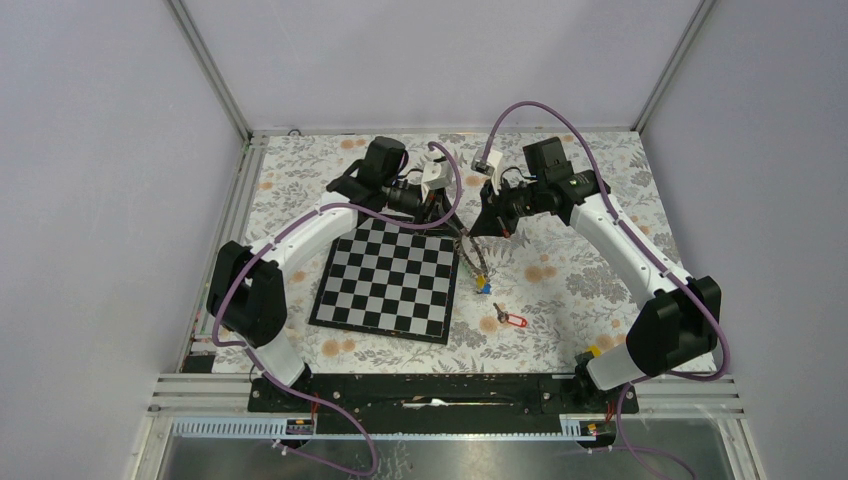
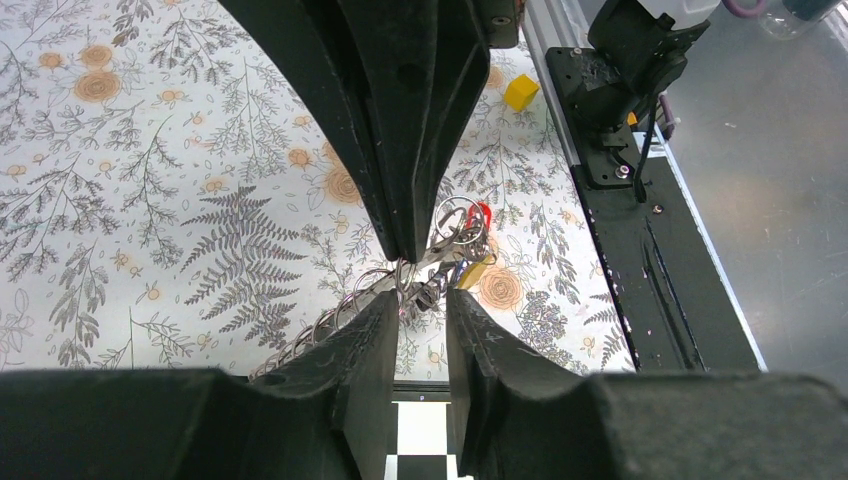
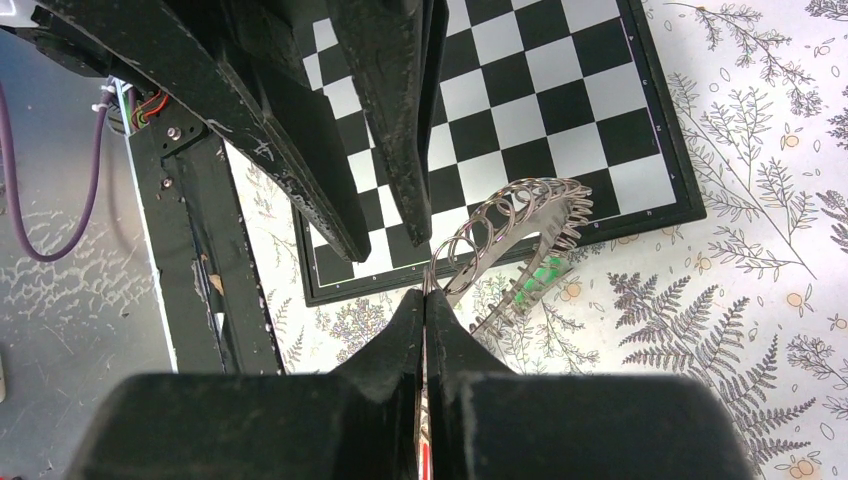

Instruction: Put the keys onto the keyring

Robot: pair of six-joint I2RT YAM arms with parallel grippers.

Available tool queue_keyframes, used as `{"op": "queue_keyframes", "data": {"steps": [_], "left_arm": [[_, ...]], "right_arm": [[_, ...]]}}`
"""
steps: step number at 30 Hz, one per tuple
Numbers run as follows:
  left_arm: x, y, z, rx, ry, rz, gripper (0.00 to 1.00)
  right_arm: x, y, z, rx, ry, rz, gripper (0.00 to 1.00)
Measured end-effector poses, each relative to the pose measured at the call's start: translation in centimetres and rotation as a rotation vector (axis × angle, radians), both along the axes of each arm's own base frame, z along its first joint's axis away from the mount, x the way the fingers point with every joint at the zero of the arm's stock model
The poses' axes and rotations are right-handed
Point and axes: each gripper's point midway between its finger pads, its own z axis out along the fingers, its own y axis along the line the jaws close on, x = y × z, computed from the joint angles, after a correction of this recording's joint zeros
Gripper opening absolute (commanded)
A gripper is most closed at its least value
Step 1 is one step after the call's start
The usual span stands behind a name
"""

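The keyring (image 1: 466,250) is a coil of grey wire held in the air over the chessboard's far right corner; it also shows in the left wrist view (image 2: 330,320) and the right wrist view (image 3: 520,215). Keys with yellow and blue tags (image 1: 483,285) hang from it, and a green tag (image 3: 545,272) shows behind the coil. My left gripper (image 1: 437,215) (image 2: 420,295) is closing on the ring's end at its fingertips, jaws a little apart. My right gripper (image 1: 478,228) (image 3: 425,295) is shut on the coil, tip to tip with the left. A red-tagged key (image 1: 510,320) lies on the cloth.
The chessboard (image 1: 390,280) lies on the flowered cloth below both grippers. A small yellow block (image 1: 593,352) sits near the right arm's base. The black base rail (image 1: 430,390) runs along the near edge.
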Motion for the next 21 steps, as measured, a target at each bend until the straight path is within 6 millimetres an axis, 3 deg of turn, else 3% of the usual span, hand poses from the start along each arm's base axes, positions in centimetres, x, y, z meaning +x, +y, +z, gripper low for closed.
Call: {"op": "queue_keyframes", "data": {"steps": [21], "left_arm": [[-0.61, -0.11, 0.22, -0.021, -0.012, -0.040, 0.21]], "right_arm": [[-0.63, 0.55, 0.59, 0.044, 0.018, 0.033, 0.00]]}}
